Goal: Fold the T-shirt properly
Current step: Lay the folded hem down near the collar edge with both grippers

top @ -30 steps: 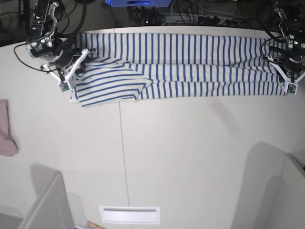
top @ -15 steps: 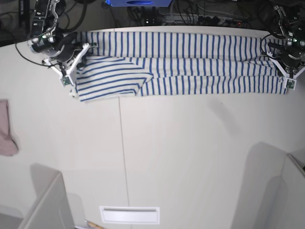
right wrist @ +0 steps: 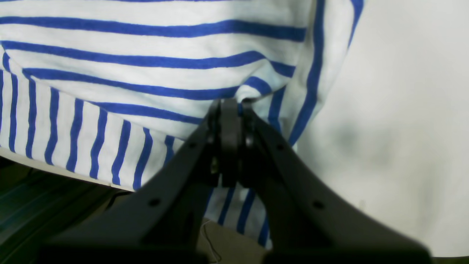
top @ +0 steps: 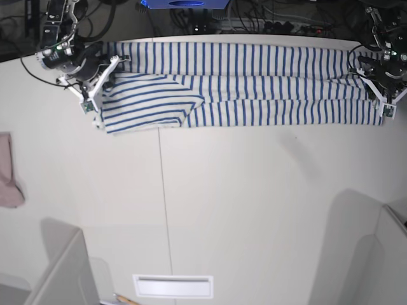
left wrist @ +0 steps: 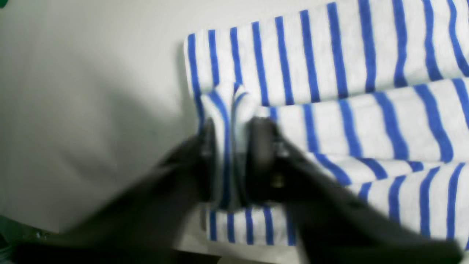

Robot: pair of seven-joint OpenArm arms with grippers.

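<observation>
I am looking down at a pale table (top: 254, 210) where the T-shirt (top: 254, 89), white with thin blue stripes, is lying along the far edge as a long band, one sleeve folded across its end. The right gripper (right wrist: 229, 110) is pinching a bunched ridge of cloth near that sleeve end, its jaws pressed together on the fabric. The left gripper (left wrist: 234, 146) is sitting at the opposite end with its jaws slightly parted around a raised pleat; I cannot tell whether it is gripping or letting go. A small pinkish cloth (top: 7, 171) is lying apart at the table's side. I am judging the shirt light, soft and limp, likely to sag and wrinkle, so I am favouring holds at corners and folded edges.
</observation>
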